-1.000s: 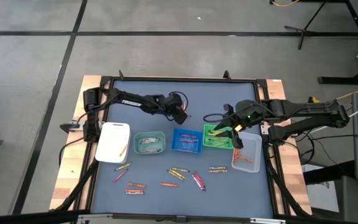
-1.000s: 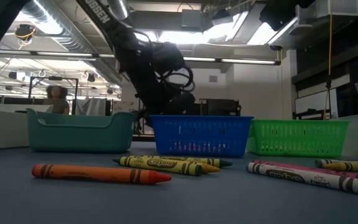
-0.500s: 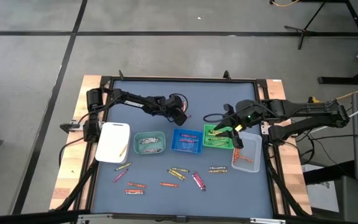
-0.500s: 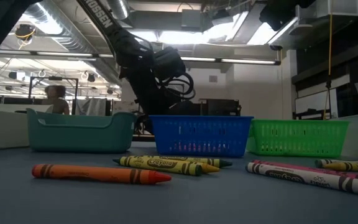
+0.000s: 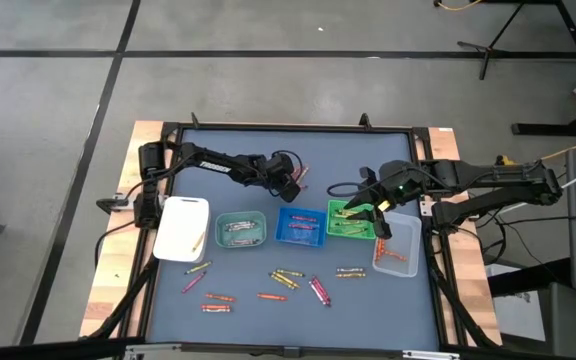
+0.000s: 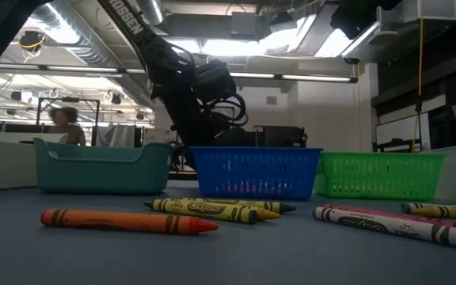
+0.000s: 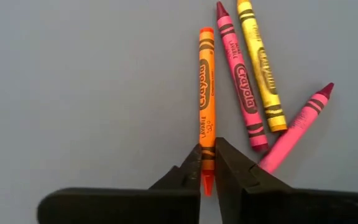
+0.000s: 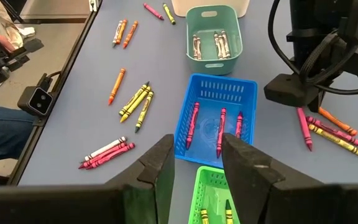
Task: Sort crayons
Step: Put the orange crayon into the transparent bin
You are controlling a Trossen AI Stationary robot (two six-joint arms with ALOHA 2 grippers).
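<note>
My left arm reaches in from the table's left rear corner, stretched across the far half of the mat and bent down at the wrist, so that my left gripper sits low over the surface behind the blue tray. Its two fingers are pressed in on the tip end of an orange crayon that lies flat on the mat — pinched, though I cannot tell whether it has left the surface. Just beside it lie a dark pink crayon, a yellow crayon and a brighter pink crayon, the last angled in close to my finger. My right arm comes in from the right edge, and my right gripper hangs above the green tray with its fingers spread and nothing between them. The trays stand in a row across the middle: white tray, teal tray, blue, green, and a clear tray toward the right edge. More loose crayons are scattered on the near half of the mat — an orange one nearest the low camera. The mat behind the row is open apart from my small cluster.
</note>
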